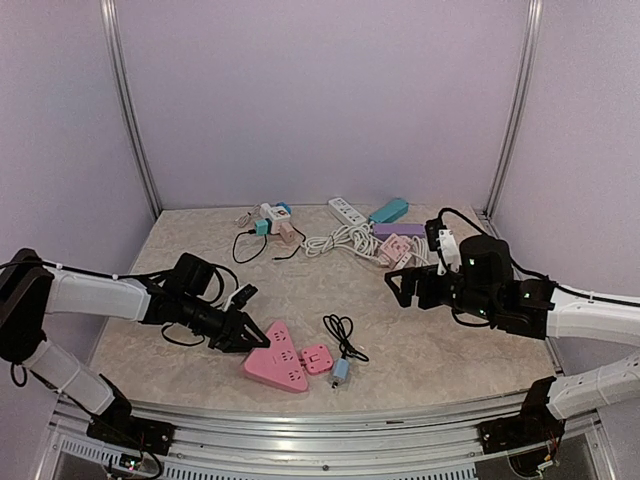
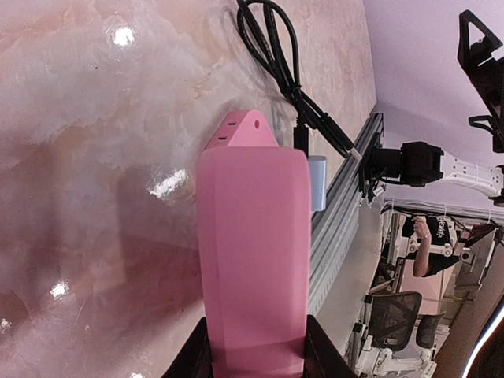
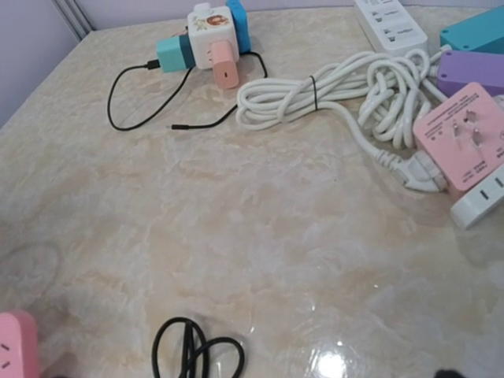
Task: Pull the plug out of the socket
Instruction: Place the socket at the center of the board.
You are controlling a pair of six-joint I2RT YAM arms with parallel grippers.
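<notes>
A pink triangular socket [image 1: 273, 366] lies near the table's front edge. A small pink plug [image 1: 317, 357] lies by its right side. A grey-blue plug [image 1: 340, 372] with a coiled black cable [image 1: 343, 332] lies beside it. My left gripper [image 1: 244, 335] is shut on the socket's left corner. In the left wrist view the socket [image 2: 252, 252] runs between my fingers [image 2: 198, 356], with the pink plug [image 2: 242, 131] and the grey-blue plug [image 2: 317, 183] at its far end. My right gripper [image 1: 398, 287] hovers open and empty to the right, above the table. Its fingers are out of its wrist view.
At the back lie a white power strip [image 3: 391, 24], teal [image 3: 476, 31] and purple [image 3: 471, 69] strips, a square pink plug adapter, a bundled white cable [image 3: 331, 94] and a cube adapter [image 3: 209, 31] with a black lead. The metal rail [image 1: 330, 412] borders the front edge.
</notes>
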